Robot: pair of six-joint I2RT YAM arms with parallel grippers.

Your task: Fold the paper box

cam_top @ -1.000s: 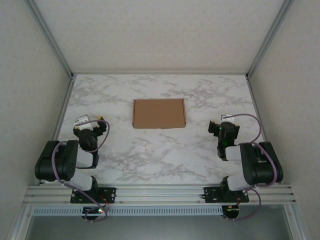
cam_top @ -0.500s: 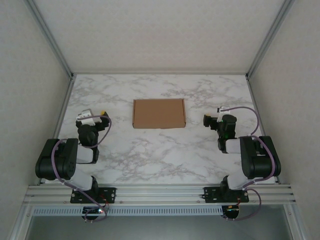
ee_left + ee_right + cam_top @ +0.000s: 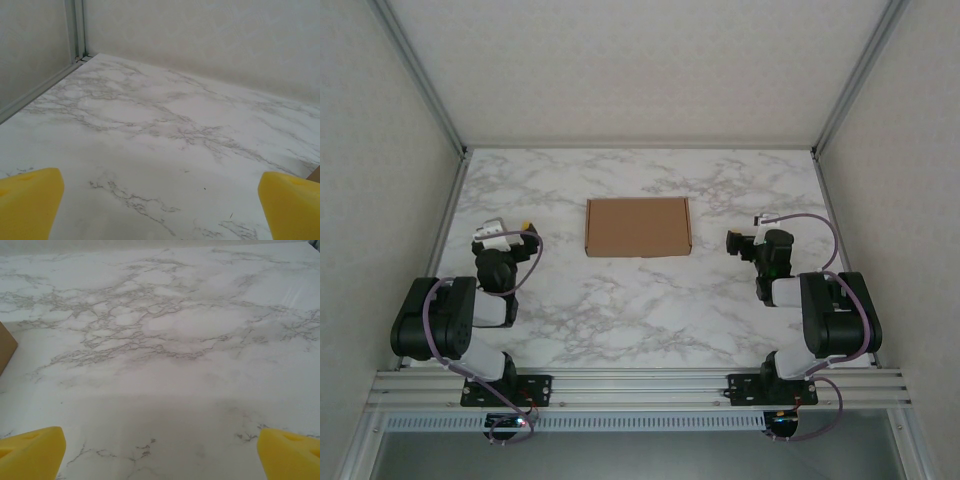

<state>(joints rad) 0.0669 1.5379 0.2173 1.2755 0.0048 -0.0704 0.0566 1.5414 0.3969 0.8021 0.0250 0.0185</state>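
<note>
Jaws, left side: left gripper [image 3: 512, 240] stands wide apart over the marble table [image 3: 620, 310] | paper box [image 3: 638, 227]: flat and closed at mid-table; between both arms; touching neither | right gripper [image 3: 744, 243]: wide apart; near box's right edge

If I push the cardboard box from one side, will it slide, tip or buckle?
The paper box lies flat and low on the table, so it probably slides rather than tips. The smooth-looking top may let an off-centre push spin it. Being brown cardboard, it is likely light and may flex if lifted by one edge.
</note>
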